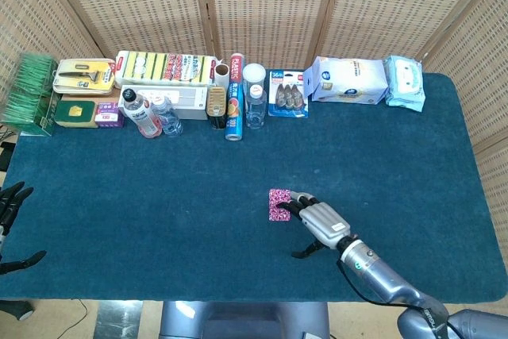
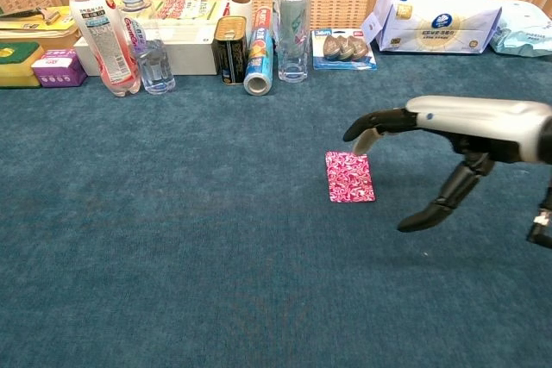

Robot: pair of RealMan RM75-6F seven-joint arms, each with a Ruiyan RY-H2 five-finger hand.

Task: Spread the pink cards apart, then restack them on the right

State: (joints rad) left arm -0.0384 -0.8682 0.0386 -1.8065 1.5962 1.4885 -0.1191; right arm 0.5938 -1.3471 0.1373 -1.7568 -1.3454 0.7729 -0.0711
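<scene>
Hovering above the pink cards (image 2: pixel 350 177) on the counter (image 2: pixel 172 239), your right hand (image 2: pixel 448 131) is spread open, holding nothing.

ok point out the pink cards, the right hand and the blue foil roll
pink cards (image 2: pixel 349 177): chest view, middle of the top card.
right hand (image 1: pixel 319 219): head view, back of the hand.
blue foil roll (image 2: pixel 258 65): chest view, its side.

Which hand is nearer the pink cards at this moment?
The right hand: its fingertips reach the right edge of the pink cards, apparently above them in the chest view. The left hand sits far off at the table's left edge.
</scene>
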